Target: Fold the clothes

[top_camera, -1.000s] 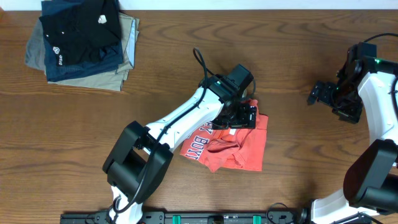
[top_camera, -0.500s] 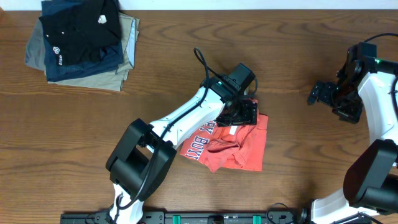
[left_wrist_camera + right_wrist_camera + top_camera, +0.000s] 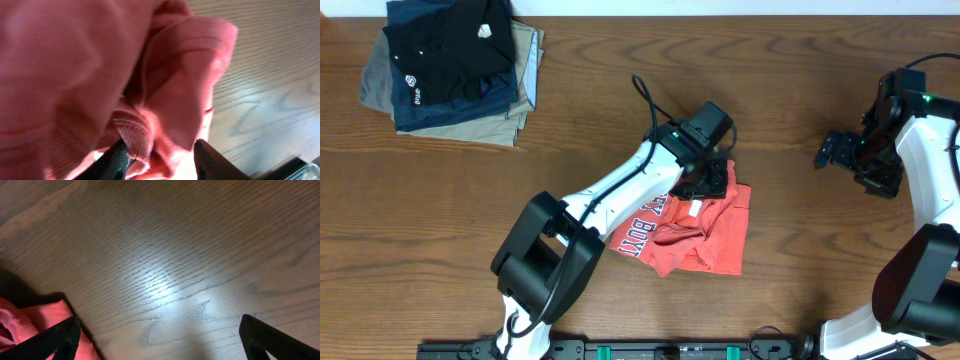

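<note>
I am watching the T-shirt [image 3: 695,232], which is lying crumpled around the middle of the desk [image 3: 800,260], a little toward the edge where the arms are mounted. The left claw [image 3: 712,182] is sitting on the shirt's far side, narrowed to a partial gap and closing around a bunched fold with a ribbed hem [image 3: 132,135] between its fingers. The right claw [image 3: 835,150] is hanging wide open and empty near the desk's right edge. I am worrying that the pinch will take several layers at once, so lifting could drag the whole bundle instead of spreading it. A shallow bite on that hem could also slip free.
</note>
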Robot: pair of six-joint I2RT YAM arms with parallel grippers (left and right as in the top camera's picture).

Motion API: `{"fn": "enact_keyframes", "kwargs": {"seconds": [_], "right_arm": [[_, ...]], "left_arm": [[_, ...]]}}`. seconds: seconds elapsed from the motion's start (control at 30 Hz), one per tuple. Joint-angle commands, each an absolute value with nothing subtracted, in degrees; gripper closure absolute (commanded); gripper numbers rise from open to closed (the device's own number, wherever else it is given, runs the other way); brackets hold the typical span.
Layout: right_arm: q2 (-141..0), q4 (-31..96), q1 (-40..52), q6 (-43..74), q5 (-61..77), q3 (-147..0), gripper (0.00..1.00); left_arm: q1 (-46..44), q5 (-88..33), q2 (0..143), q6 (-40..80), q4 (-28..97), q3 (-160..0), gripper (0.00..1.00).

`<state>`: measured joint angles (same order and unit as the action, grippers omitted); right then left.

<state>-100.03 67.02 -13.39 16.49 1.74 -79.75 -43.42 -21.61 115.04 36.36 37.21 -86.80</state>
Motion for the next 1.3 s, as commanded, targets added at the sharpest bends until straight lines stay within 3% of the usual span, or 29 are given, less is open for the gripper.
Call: {"fn": "enact_keyframes", "kwargs": {"seconds": [0.0,0.1,0.17,0.2,1.03,1.07,1.13,1.17,1.27], "right_arm": [[-99.66,67.02,-13.43,16.67,1.93,-80.07,0.01],[-99.66,67.02,-13.43,16.69,1.91,-80.07,0.01],[-99.66,67.02,-13.43,16.67,1.93,-80.07,0.01],[-99.66,67.02,-13.43,16.67,1.93,-80.07,0.01],[-99.66,67.02,-13.43,16.67,1.93,-80.07,0.01],[-99.66,67.02,-13.43,16.67,1.93,-80.07,0.01],[-99.66,67.02,-13.43,16.67,1.93,-80.07,0.01],[-99.66,67.05,-13.43,16.67,1.93,-80.07,0.01],[-99.66,67.02,-13.43,16.67,1.93,-80.07,0.01]], "left_arm": [[-45.19,-20.62,115.85,36.32,36.80,-86.46,0.64],[-46.13,-18.55,115.85,36.29,36.84,-86.46,0.78],[-46.28,-18.11,115.85,36.32,36.82,-86.46,0.92],[-46.33,-18.11,115.85,36.32,36.80,-86.46,0.94],[-48.88,-19.57,111.39,35.64,36.27,-88.75,0.94],[-48.86,-18.13,111.39,35.66,36.95,-88.75,0.89],[-48.53,-14.17,111.39,35.70,39.05,-88.75,0.59],[-48.27,-12.10,111.39,35.81,40.29,-88.75,0.51],[-46.81,-9.06,111.39,36.82,43.55,-88.75,0.42]]}}
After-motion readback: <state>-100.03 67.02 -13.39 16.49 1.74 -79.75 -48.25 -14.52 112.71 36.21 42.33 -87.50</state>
